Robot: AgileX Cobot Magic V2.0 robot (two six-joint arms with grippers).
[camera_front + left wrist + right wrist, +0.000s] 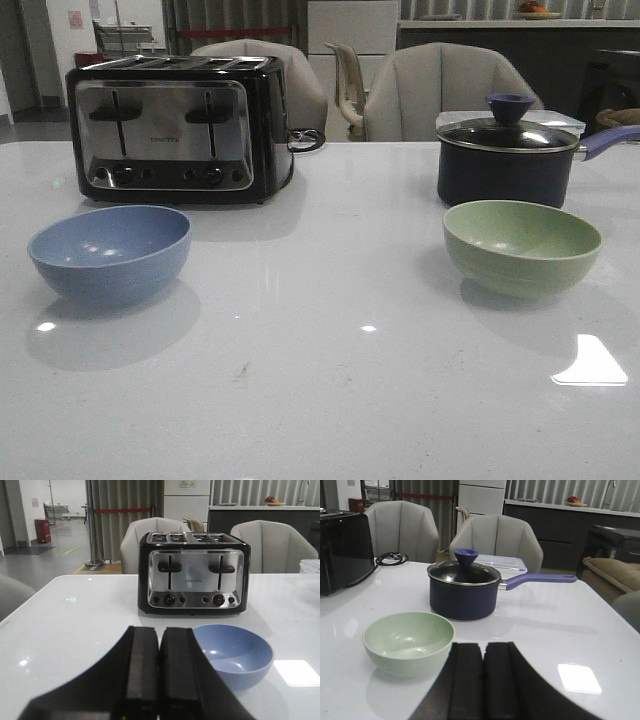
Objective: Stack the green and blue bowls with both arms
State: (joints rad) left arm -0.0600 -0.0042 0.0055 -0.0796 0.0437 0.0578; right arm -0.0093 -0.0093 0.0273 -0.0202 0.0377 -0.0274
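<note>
The blue bowl [110, 252] sits upright and empty on the white table at the left, in front of the toaster. The green bowl [522, 245] sits upright and empty at the right, in front of the saucepan. Neither arm shows in the front view. In the left wrist view my left gripper [160, 635] is shut and empty, with the blue bowl [235, 652] just beyond its tips and to one side. In the right wrist view my right gripper [483, 649] is shut and empty, with the green bowl [408, 641] close beside its tips.
A black and chrome toaster [175, 125] stands at the back left, its cord trailing behind. A dark saucepan [507, 155] with a glass lid, blue knob and purple handle stands at the back right, a clear lidded container behind it. Grey chairs line the table's far edge.
</note>
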